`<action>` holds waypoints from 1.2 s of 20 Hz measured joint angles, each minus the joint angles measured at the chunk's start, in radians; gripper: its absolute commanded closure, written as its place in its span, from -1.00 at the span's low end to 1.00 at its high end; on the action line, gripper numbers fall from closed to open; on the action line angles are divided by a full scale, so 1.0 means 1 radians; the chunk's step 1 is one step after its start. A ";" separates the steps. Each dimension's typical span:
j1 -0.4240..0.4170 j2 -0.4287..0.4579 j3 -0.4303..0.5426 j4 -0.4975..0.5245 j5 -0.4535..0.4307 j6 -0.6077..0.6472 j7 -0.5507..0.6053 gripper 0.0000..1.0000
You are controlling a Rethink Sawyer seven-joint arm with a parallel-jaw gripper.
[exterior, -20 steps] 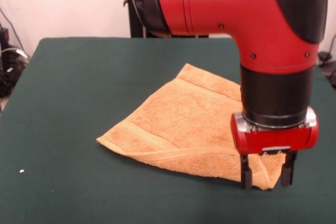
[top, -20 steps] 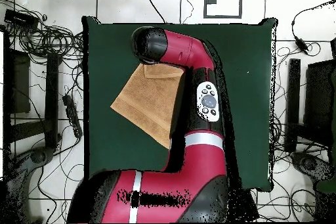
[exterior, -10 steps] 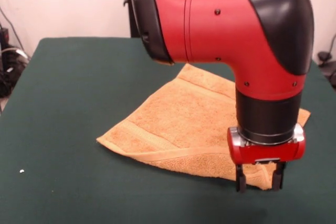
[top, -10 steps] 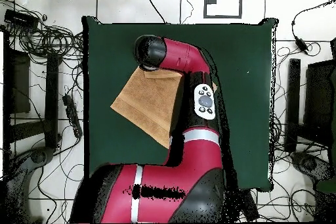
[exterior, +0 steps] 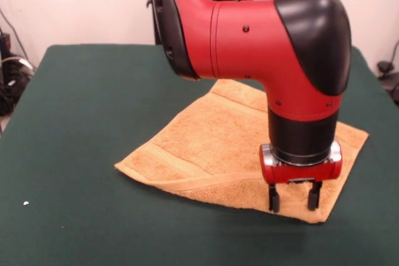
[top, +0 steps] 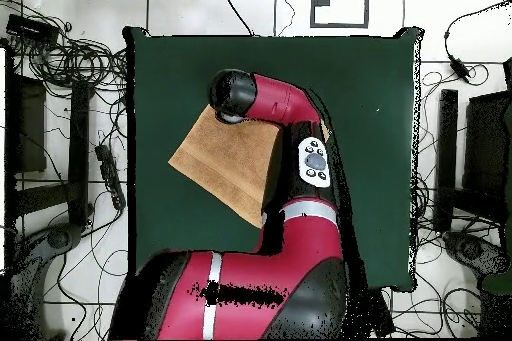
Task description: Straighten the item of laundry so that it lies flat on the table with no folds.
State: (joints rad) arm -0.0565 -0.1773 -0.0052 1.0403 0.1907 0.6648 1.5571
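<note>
Dark green felt table (exterior: 81, 91) is spread under a golden-orange terry towel (exterior: 212, 147), folded over along its lower edge at centre frame. Parted fingers of the gripper (exterior: 295, 199) are poised empty over the lower-right corner, apparently so the fold can be caught.

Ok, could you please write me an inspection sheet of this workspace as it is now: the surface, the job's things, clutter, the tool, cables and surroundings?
Surface: dark green table, plain top, one tiny white speck near its front left.
Job's things: golden-orange towel lies folded over, a doubled edge along its near side; not flat yet.
Clutter: nothing seen on the table besides the speck.
Tool: tool open, fingers pointing down over the towel's near right corner; contact cannot be told.
Cables: many loose cables on the floor beside the table.
Surroundings: pale wall behind; tiled floor, dark equipment at the sides.
</note>
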 measured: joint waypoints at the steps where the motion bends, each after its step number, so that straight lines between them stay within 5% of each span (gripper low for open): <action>1: 0.000 -0.009 0.000 0.015 0.000 -0.004 0.000 -1.00; 13: -0.001 -0.143 0.000 0.163 0.000 -0.020 0.000 -1.00; 24: -0.048 -0.146 0.000 0.165 0.000 -0.123 0.000 -1.00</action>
State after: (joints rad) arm -0.1042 -0.3228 -0.0057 1.2053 0.1909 0.5421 1.5571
